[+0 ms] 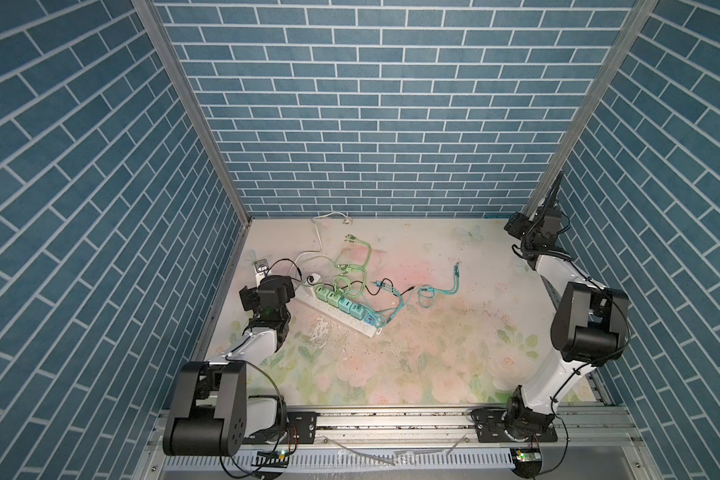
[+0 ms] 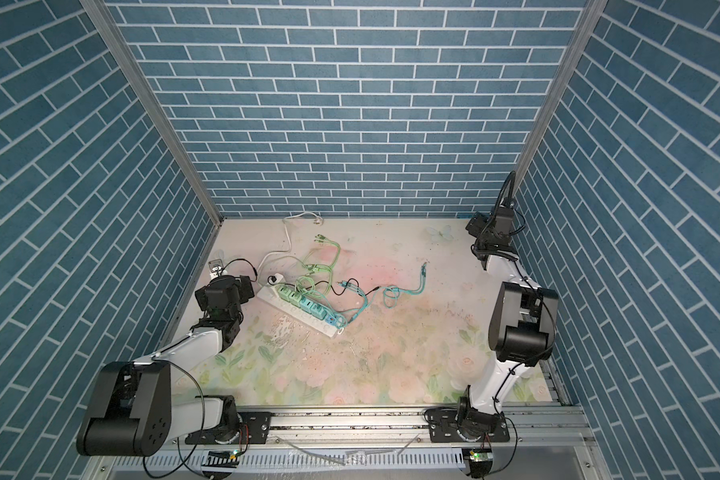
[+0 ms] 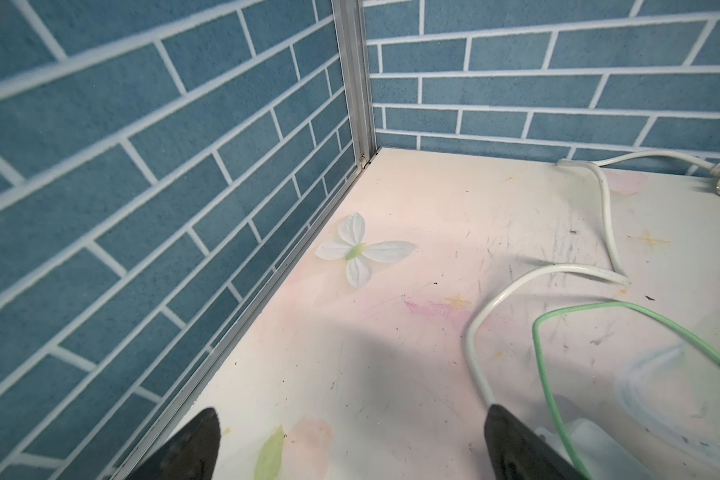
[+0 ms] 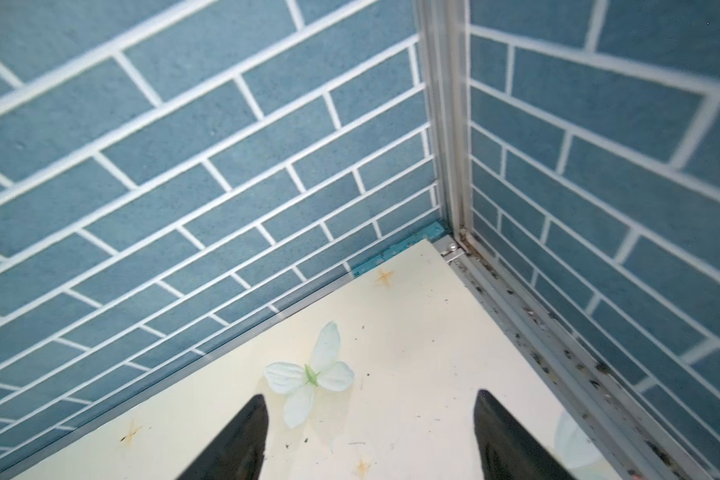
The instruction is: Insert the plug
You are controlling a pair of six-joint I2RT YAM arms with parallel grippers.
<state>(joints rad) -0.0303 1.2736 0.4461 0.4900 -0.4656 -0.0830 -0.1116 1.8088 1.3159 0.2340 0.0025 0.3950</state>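
Your left end effector (image 3: 350,411), at 9 o'clock, gapes empty beside the white cord (image 3: 469,345) and green cable (image 3: 542,365). The right end effector (image 4: 371,399), at 2 o'clock, hangs released. Plugs (image 1: 344,305) sit in the power strip (image 1: 364,329) at 10 o'clock; snagging a cable could drag them loose.

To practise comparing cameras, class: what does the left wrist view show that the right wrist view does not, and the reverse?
Left wrist only: a white cable and a green cable. Right wrist only: a teal patch at the wall's foot and a grimy floor rail. Both: an open gripper, the left gripper and the right gripper respectively, blue brick walls, a metal corner post and a white butterfly print.
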